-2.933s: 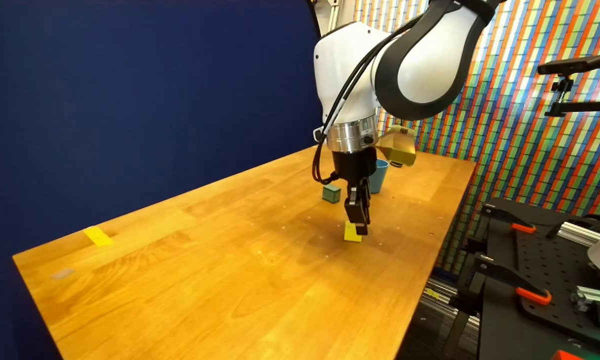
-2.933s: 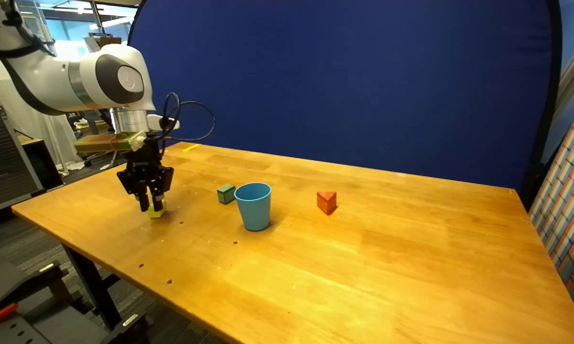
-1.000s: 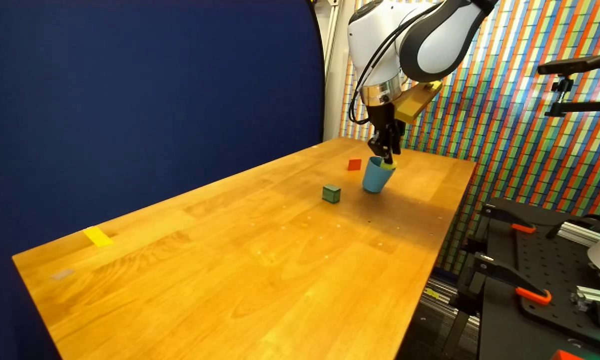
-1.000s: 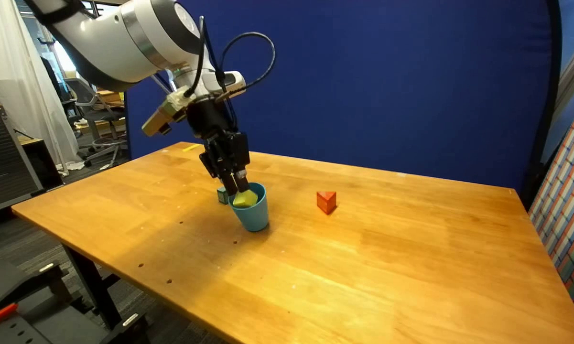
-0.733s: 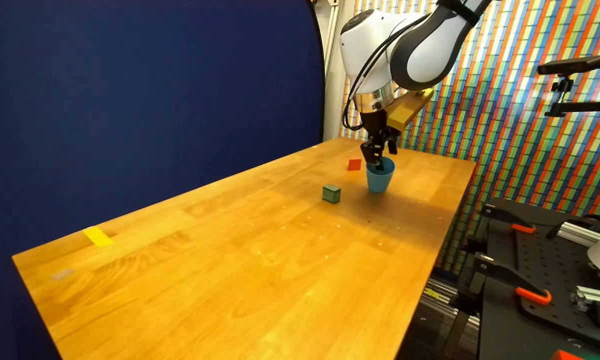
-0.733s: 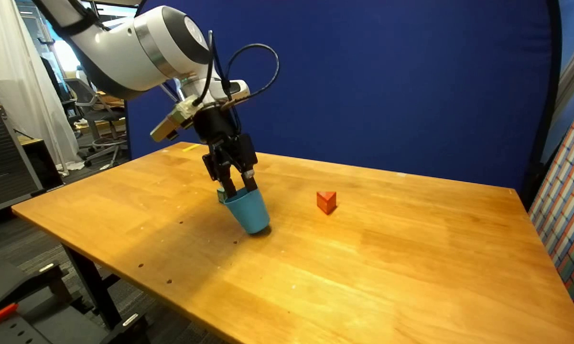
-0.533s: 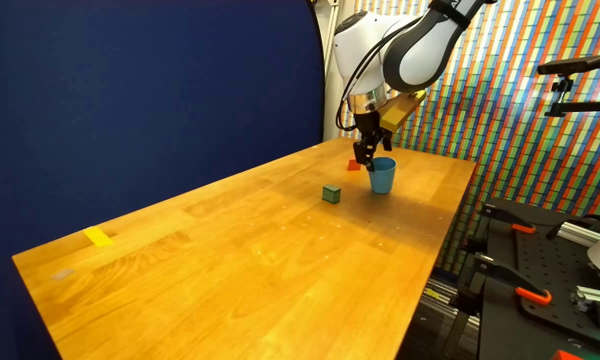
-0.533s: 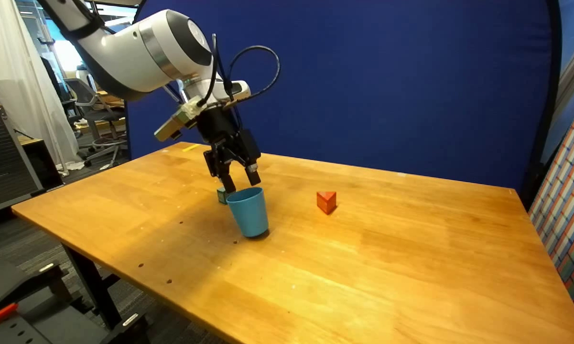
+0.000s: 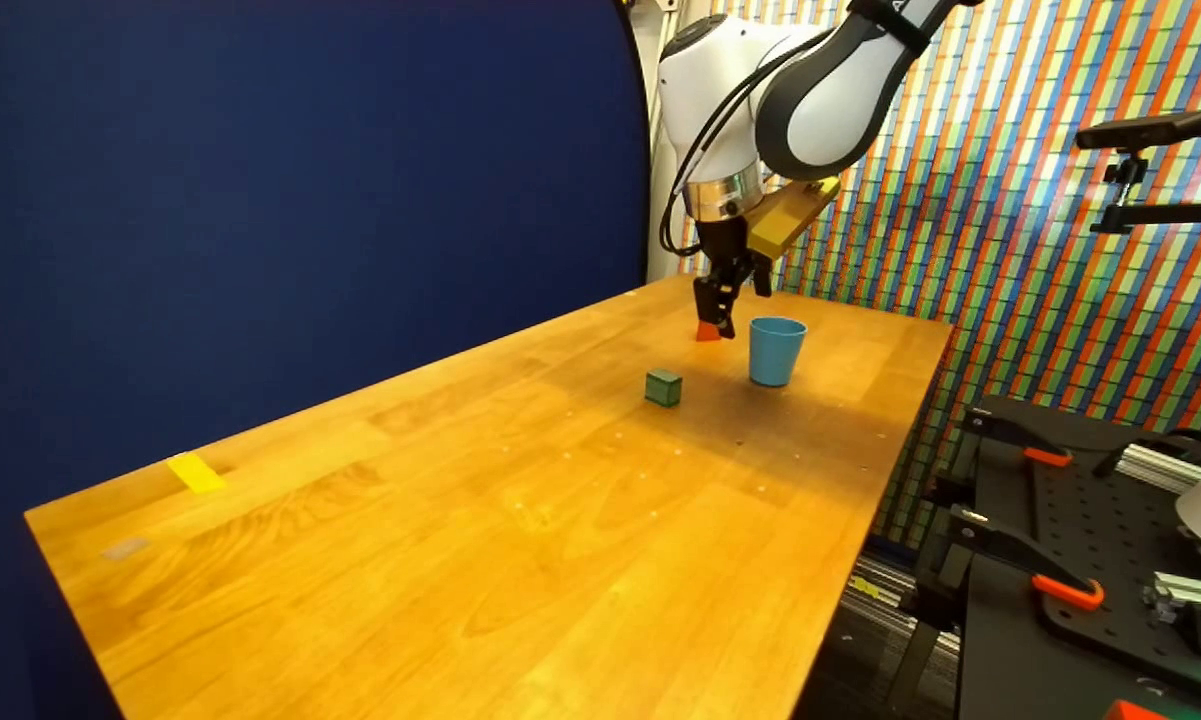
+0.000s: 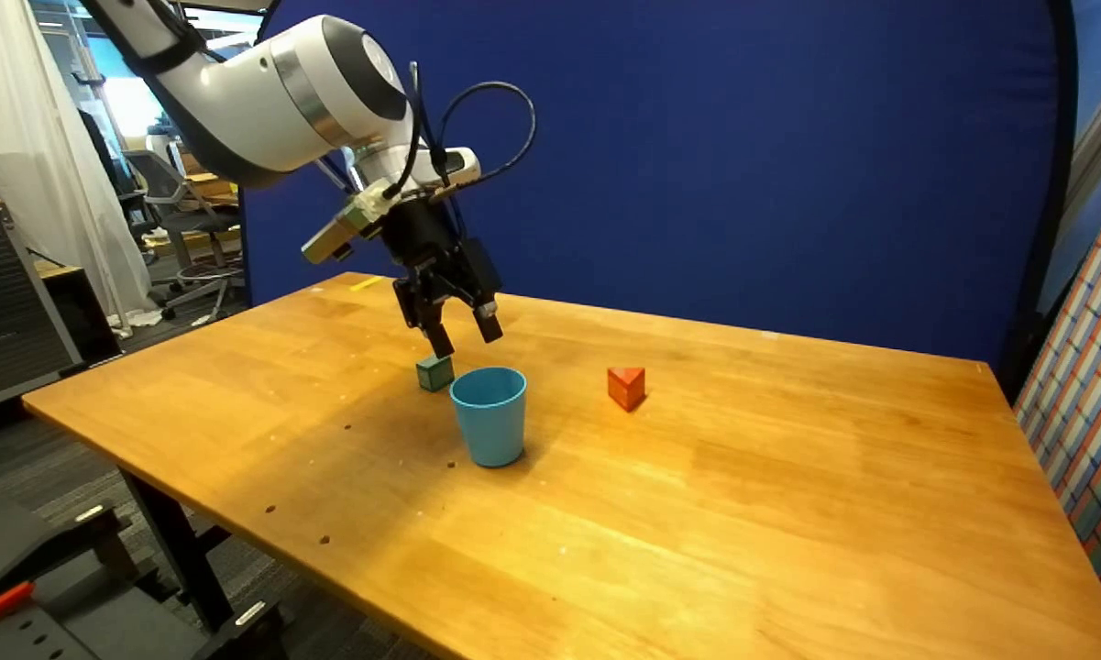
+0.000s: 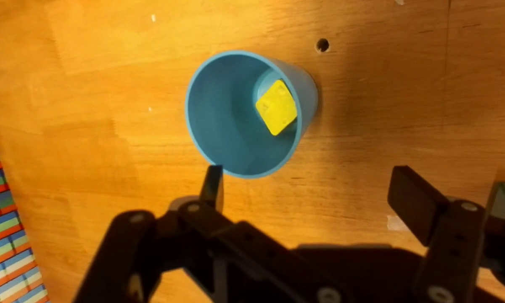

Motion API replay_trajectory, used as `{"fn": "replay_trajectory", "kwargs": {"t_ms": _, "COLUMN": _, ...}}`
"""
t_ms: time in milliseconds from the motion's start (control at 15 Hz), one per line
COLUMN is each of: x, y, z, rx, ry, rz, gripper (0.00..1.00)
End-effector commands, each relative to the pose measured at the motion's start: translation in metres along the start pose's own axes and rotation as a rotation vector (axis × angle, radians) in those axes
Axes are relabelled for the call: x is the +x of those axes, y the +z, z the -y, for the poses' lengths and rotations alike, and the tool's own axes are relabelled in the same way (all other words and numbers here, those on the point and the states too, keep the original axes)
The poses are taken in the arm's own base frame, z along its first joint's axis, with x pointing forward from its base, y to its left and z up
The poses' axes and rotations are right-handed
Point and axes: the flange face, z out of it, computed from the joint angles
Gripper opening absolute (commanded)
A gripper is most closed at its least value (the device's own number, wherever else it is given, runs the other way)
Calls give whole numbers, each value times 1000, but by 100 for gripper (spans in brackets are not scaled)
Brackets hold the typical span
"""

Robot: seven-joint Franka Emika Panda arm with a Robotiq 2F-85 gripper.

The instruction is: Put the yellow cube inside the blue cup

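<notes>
Black two-finger gripper (image 10: 467, 340) has pulled clear since prev. frame; light-blue tapered cup (image 10: 491, 426) now upright, bright-yellow cube (image 11: 276, 107) inside; fingers (image 11: 416, 203) wide apart, empty; release prob. done; next: lift away.

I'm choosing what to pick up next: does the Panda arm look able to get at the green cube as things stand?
Probably yes: the fingers stand open and hold nothing, and the green cube sits apart from the blue cup, its top uncovered.

arm (image 10: 261, 105): white, dark grey | wrist ring (image 9: 723, 195): silver | cables (image 10: 418, 110): black | end effector (image 10: 467, 340): black
</notes>
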Motion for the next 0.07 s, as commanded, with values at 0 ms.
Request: {"fn": "replay_trajectory", "kwargs": {"t_ms": 0, "x": 1, "y": -3, "z": 0, "rx": 11, "ry": -1, "rz": -2, "gripper": 100}}
